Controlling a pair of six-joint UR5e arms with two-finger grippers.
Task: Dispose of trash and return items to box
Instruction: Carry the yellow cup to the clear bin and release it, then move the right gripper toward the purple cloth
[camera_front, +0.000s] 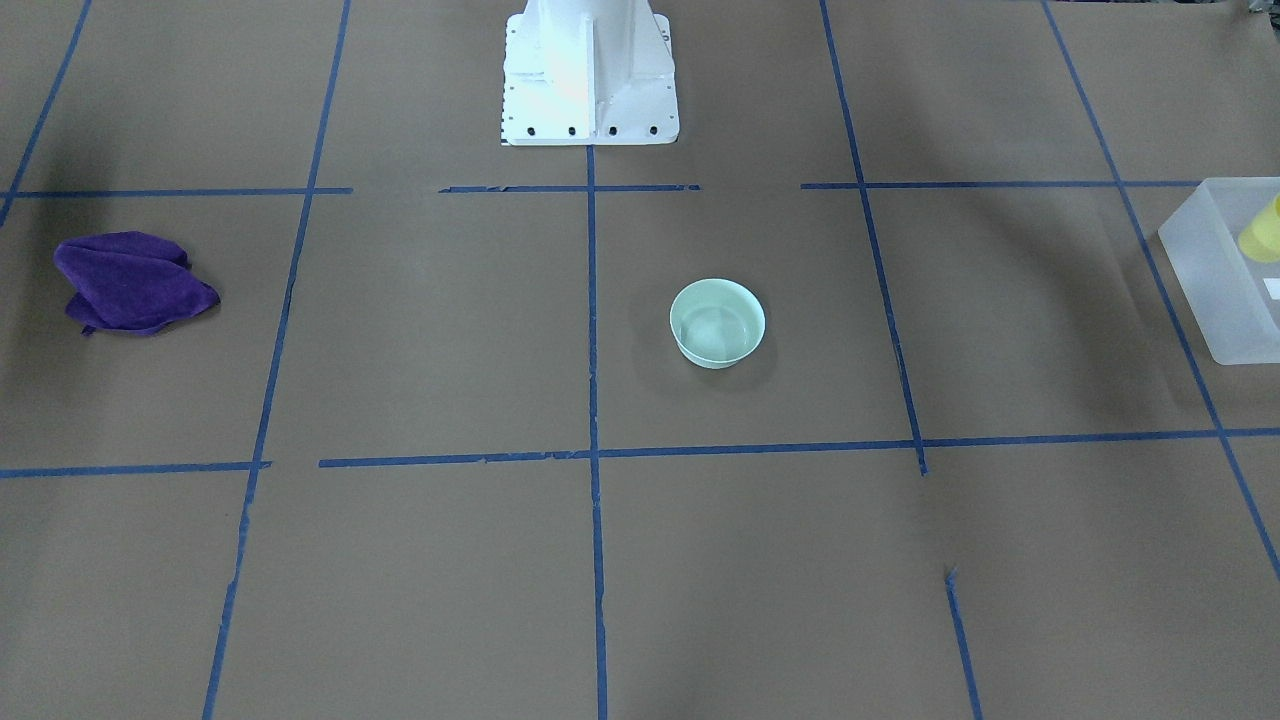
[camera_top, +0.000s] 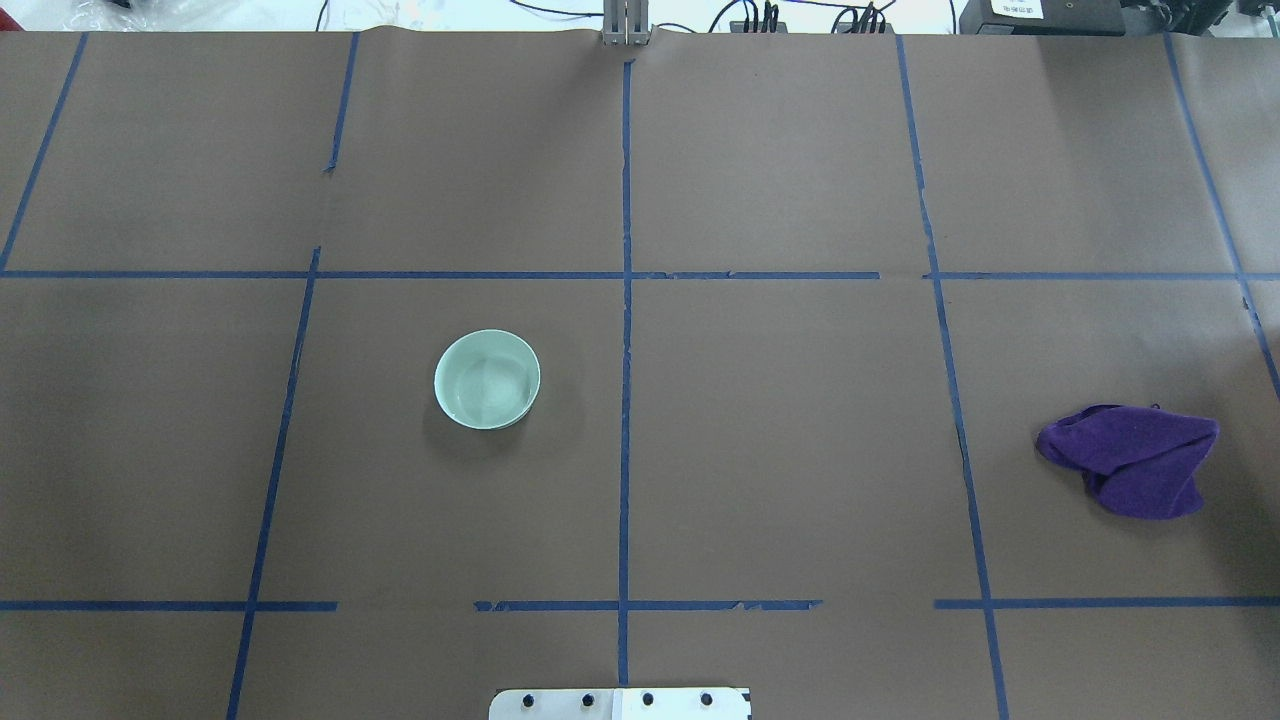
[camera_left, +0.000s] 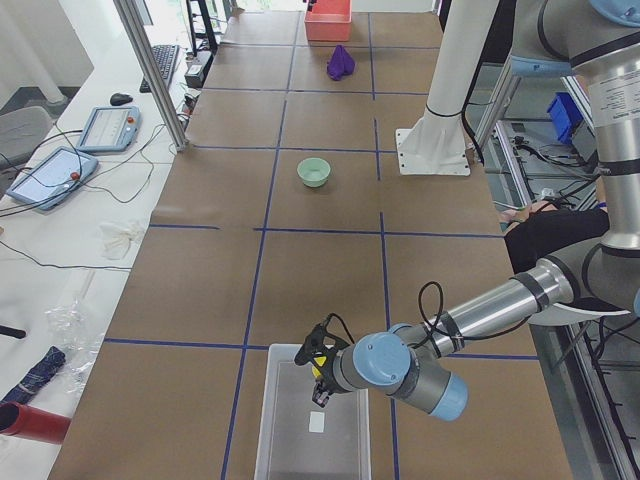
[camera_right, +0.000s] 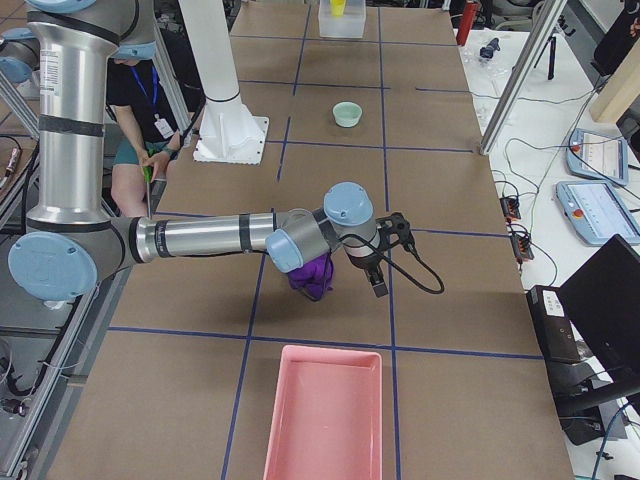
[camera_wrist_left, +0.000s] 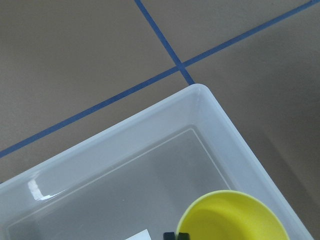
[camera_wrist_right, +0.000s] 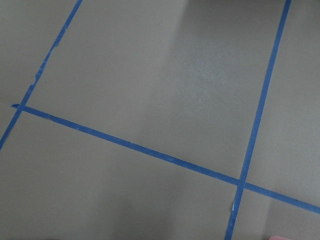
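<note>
You see the left claw (camera_left: 320, 385) clamped on the yellow cup (camera_wrist_left: 232, 217) over the frosted bin (camera_wrist_left: 210, 107), and you can tell the right claw (camera_right: 378, 275) is apart.

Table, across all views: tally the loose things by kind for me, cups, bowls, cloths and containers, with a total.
Cups: 1, the yellow cup
Bowls: 1, the pale mint bowl
Cloths: 1, the purple cloth
Containers: 2, the frosted white bin and the pink tray
Total: 5
</note>
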